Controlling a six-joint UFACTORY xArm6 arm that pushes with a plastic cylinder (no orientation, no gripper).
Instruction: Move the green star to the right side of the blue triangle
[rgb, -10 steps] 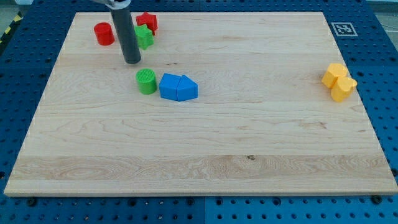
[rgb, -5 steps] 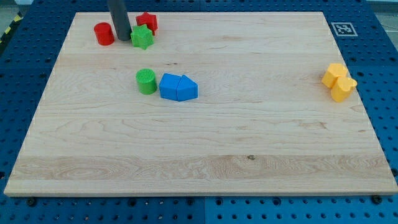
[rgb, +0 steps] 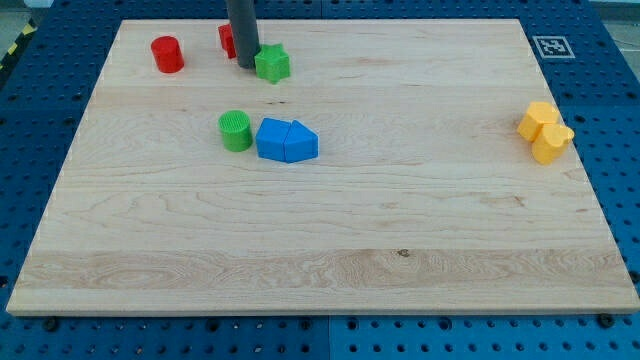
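Observation:
The green star (rgb: 272, 64) lies near the view's top, left of centre. My tip (rgb: 246, 65) touches its left side. The rod hides most of the red star (rgb: 228, 40) behind it. The blue triangle (rgb: 303, 141) lies lower down, joined to a blue cube (rgb: 272, 139) on its left. The green star is above and a little left of the blue triangle, with a gap between them.
A green cylinder (rgb: 236, 130) stands just left of the blue cube. A red cylinder (rgb: 167, 54) is at the view's top left. Two yellow blocks (rgb: 544, 131) sit together at the view's right edge. A marker tag (rgb: 552, 46) is at the top right corner.
My tip moved up to the green star's left side, then right, pushing the green star rightwards away from the red star. The other blocks have not moved.

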